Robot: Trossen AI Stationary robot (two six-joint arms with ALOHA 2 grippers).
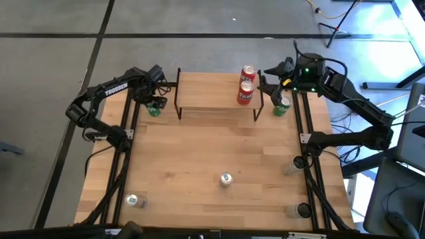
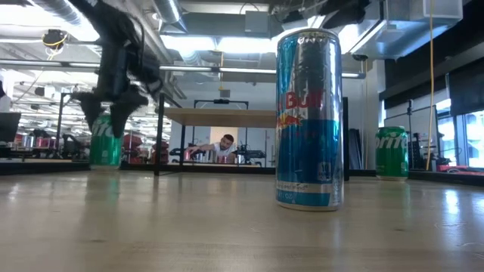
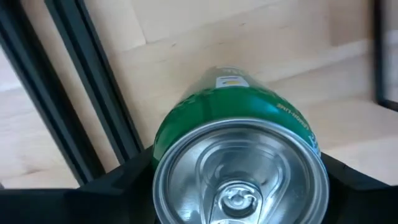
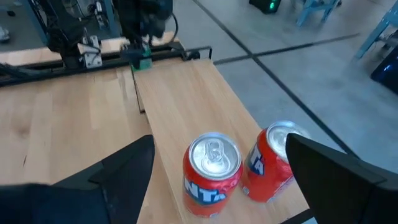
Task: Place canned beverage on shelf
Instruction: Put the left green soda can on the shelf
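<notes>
The shelf [image 1: 211, 93] stands at the table's far middle, with two red Fanta cans [image 1: 246, 93] [image 1: 249, 72] upright on its right end. My left gripper [image 1: 157, 99] is left of the shelf, shut on a green Sprite can [image 1: 155, 109] just off the table; it also shows in the low view [image 2: 105, 143]. My right gripper [image 1: 267, 78] is open and empty, just right of and above the Fanta cans [image 4: 211, 168]. A second green Sprite can [image 1: 281, 106] stands on the table right of the shelf. My left gripper holds the green can by its upper side wall [image 3: 163, 134], just below the rim, one finger [image 3: 124, 183] on each side. The fingers come from above, pointing almost straight down. The can is upright, with its base just above the table [image 2: 105, 165].
A Red Bull can [image 1: 226, 179] stands mid-table toward the near edge, large in the low view [image 2: 308, 121]. Another can [image 1: 132, 200] stands near left and two more [image 1: 290, 166] [image 1: 296, 210] along the right edge. Black frame rails [image 1: 123, 133] run down both sides.
</notes>
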